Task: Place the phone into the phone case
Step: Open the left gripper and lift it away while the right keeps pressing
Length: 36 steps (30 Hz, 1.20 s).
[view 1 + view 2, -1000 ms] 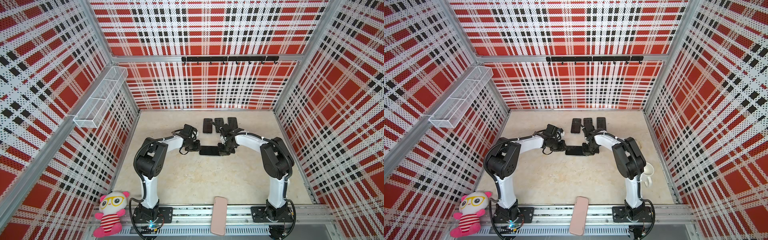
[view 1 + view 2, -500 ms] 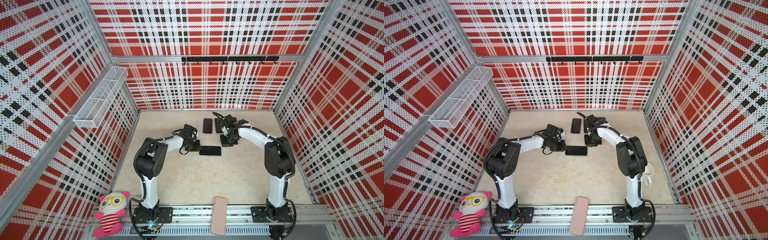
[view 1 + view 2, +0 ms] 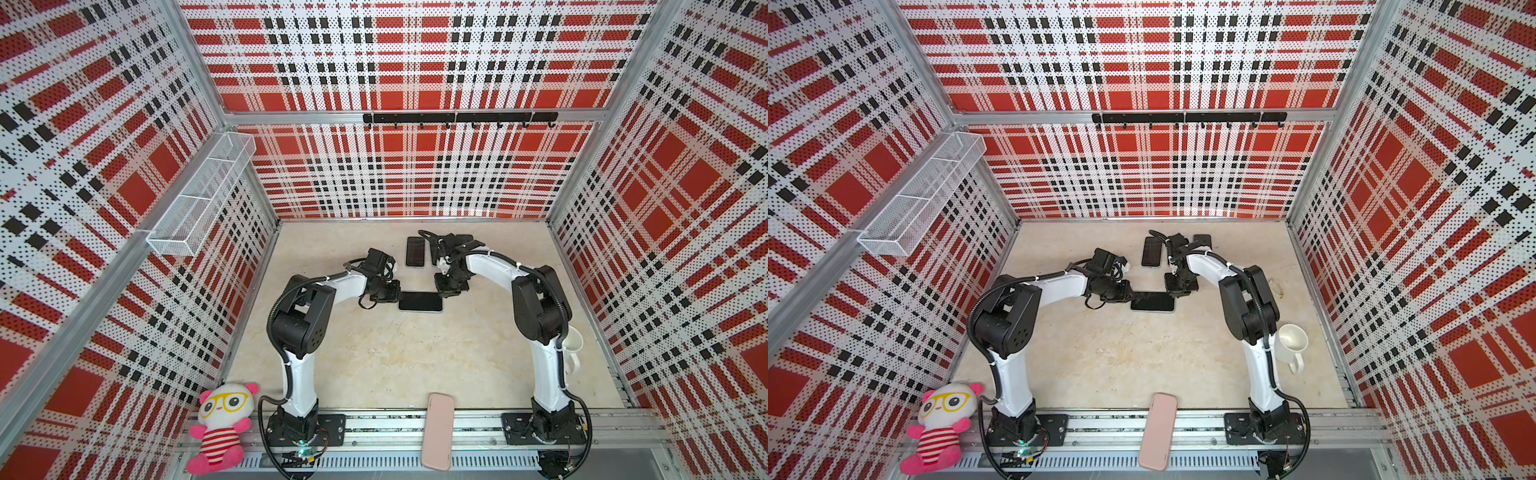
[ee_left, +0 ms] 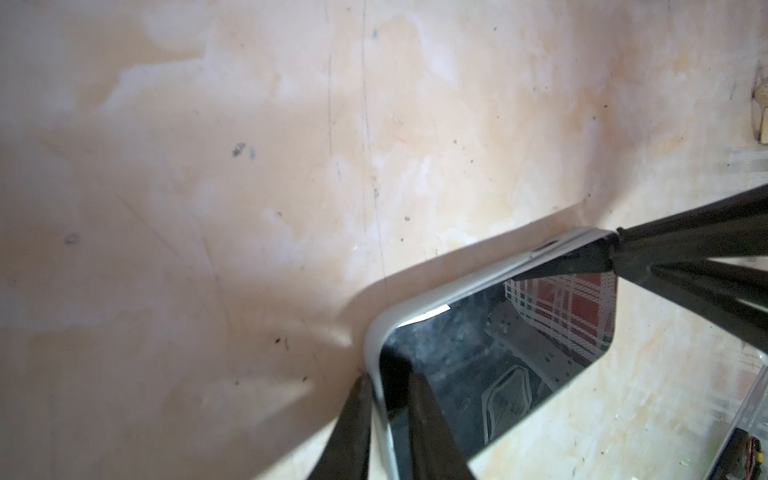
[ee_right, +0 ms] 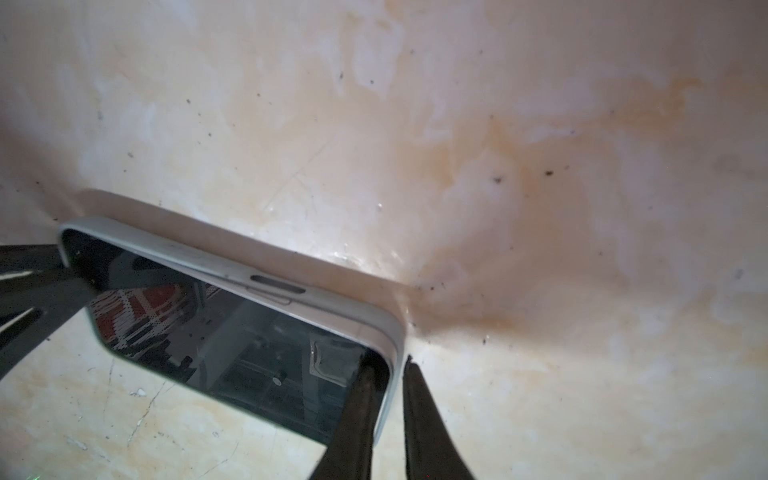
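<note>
A flat phone (image 3: 419, 301) with a glossy black screen lies face up just toward 12 o'clock from the centre of the mottled beige table (image 3: 374, 365). It sits inside a matte pale-grey case (image 4: 419, 305) with rounded corners. Two grippers meet it. The left gripper (image 3: 395, 296) is at its 9 o'clock end, thin black fingers (image 4: 430, 428) pinching the case rim, one on the glass and one outside. The right gripper (image 3: 445, 289) is at its 1 o'clock corner, fingers (image 5: 359, 415) pinched on the rim likewise. At 12 o'clock lie a spare phone (image 3: 415, 251), wholly visible, and two more phones partly hidden behind the right arm. One pink rounded slab (image 3: 437, 432) lies at 6 o'clock and one white mug (image 3: 1292, 343) at 4 o'clock.
</note>
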{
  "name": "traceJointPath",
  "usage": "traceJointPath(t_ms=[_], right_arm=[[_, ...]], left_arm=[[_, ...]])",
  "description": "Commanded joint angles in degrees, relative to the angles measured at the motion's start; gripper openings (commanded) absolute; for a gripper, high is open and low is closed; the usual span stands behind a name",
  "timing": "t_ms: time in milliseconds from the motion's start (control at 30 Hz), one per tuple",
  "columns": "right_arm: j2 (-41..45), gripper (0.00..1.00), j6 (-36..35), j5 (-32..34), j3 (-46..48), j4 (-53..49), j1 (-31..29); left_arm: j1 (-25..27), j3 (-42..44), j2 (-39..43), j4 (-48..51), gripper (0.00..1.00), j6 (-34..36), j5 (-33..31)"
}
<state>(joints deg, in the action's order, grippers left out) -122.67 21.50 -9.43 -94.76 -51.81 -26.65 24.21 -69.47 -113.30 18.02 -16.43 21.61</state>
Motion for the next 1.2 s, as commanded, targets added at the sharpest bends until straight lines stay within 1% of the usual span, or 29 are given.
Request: traceJointPath(t_ms=[0, 167, 400, 567, 733, 833, 900, 967, 1067, 1167], right_arm=[[-3.0, 0.14, -0.6, -0.5, 0.6, -0.8, -0.2], [-5.4, 0.14, -0.6, -1.5, 2.6, -0.3, -0.9], [-8.2, 0.12, 2.1, -5.7, 11.7, 6.3, -3.7], [-9.5, 0.12, 3.3, -7.1, 12.5, 7.5, -6.1], [-6.6, 0.12, 2.5, -2.8, 8.7, 3.9, -5.1], [-6.6, 0.11, 2.2, -4.3, 9.2, 4.7, -5.2], [-3.0, 0.10, 2.4, -4.1, 10.2, 6.4, -5.0], [1.4, 0.11, 1.9, -2.4, 9.6, 6.0, -4.2], [6.8, 0.11, 0.9, 0.0, 8.3, 5.5, -2.7], [7.3, 0.09, 0.2, 0.8, 6.2, 5.6, -1.7]], left_arm=[[0.3, 1.0, -0.6, 3.3, 0.20, 0.9, -2.4], [0.0, 0.8, -0.5, 3.3, 0.20, 0.8, -1.9], [-0.1, 0.8, -0.9, 3.2, 0.19, 0.7, -1.7], [-0.8, 0.7, -0.8, 3.2, 0.19, 0.6, -0.7], [-1.6, 0.9, 0.2, 3.0, 0.18, 0.5, -1.1], [-1.4, 0.8, 0.2, 2.9, 0.18, 0.6, -0.9], [-1.6, 0.9, 0.6, 3.0, 0.18, 0.7, -1.2], [-1.6, 0.8, 1.1, 2.9, 0.18, 0.7, -1.3], [-2.4, -0.2, 2.8, 3.7, 0.21, 1.0, -1.8], [-3.6, -0.9, 7.2, 3.5, 0.26, 0.8, -3.4]])
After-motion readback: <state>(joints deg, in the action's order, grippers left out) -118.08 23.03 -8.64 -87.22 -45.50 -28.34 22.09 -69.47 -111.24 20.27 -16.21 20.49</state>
